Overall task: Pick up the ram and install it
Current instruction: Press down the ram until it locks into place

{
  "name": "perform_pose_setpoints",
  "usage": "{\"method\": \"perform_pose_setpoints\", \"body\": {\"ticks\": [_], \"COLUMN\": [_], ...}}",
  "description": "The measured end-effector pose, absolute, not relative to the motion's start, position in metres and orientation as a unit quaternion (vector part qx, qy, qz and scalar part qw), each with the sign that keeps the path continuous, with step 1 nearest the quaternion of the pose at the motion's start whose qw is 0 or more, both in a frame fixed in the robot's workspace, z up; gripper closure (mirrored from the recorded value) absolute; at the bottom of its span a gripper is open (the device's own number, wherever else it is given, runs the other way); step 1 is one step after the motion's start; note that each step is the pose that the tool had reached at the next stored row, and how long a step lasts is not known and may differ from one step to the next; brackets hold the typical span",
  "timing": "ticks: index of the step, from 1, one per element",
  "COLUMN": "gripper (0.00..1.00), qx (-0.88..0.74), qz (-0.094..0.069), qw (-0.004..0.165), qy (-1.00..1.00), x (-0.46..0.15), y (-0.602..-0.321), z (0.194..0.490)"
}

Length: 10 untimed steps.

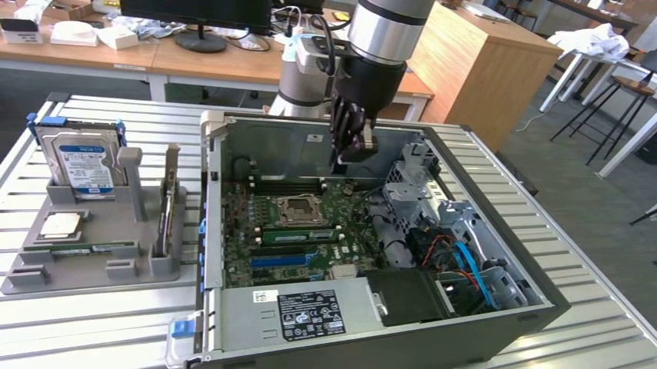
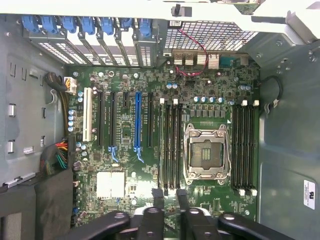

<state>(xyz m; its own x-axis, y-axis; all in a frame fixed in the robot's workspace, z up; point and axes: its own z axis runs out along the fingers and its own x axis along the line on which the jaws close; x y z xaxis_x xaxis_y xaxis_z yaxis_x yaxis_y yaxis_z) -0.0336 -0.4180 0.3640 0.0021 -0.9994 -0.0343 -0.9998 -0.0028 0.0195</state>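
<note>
1. a robot arm [image 1: 385, 31] of smooth silver and black metal hangs over an open dark grey steel computer case [image 1: 513, 332], which lies on its side on a ribbed metal tabletop [image 1: 92, 330].
2. the jaws hang above the far half of the case. the two slim black fingers [image 2: 158, 202] stand narrow, with green board showing through the thin gap between them, and they hold nothing.
3. the ram [image 1: 298, 234], a thin green circuit-board stick with small dark chips, stands on edge in a slot near the middle of the case floor, apart from the jaws.
4. the case floor carries a green motherboard [image 1: 241, 231]. it is studded with long black slots, one bright blue plastic slot [image 2: 137, 122] and a square silver cpu socket [image 2: 206, 152] in a metal frame.
5. a row of blue plastic clips [image 2: 65, 24] lines the slotted metal back of the case.
6. a boxy grey power supply [image 1: 298, 311] at the near end of the case wears a black-and-white label. a white sticker [image 2: 310, 194] sits on the case's inner wall. the print on both is too small to read.
7. a perforated metal drive cage [image 1: 421, 181] and a light blue cable [image 1: 467, 261] sit inside the case, at the exterior view's right.
8. outside the case, at the exterior view's left, stands a moulded grey plastic holder [image 1: 88, 273]. it holds:
   - a silver hard drive [image 1: 85, 165], upright, with a blue-white label whose writing is unreadable
   - a grey-brown expansion card [image 1: 168, 204], on edge
   - a flat square silver chip [image 1: 61, 224]
</note>
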Motion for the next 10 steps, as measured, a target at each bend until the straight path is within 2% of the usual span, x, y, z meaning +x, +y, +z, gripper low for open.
{"method": "perform_pose_setpoints", "body": {"ticks": [2,10], "gripper": [0.89,0.90], "qx": [-0.708,-0.708], "qz": [0.019,0.019], "qw": [0.005,0.005], "qy": [0.706,0.706], "x": [-0.0336,-0.0336], "y": [-0.4180,-0.4180], "z": [0.3640,0.3640]}}
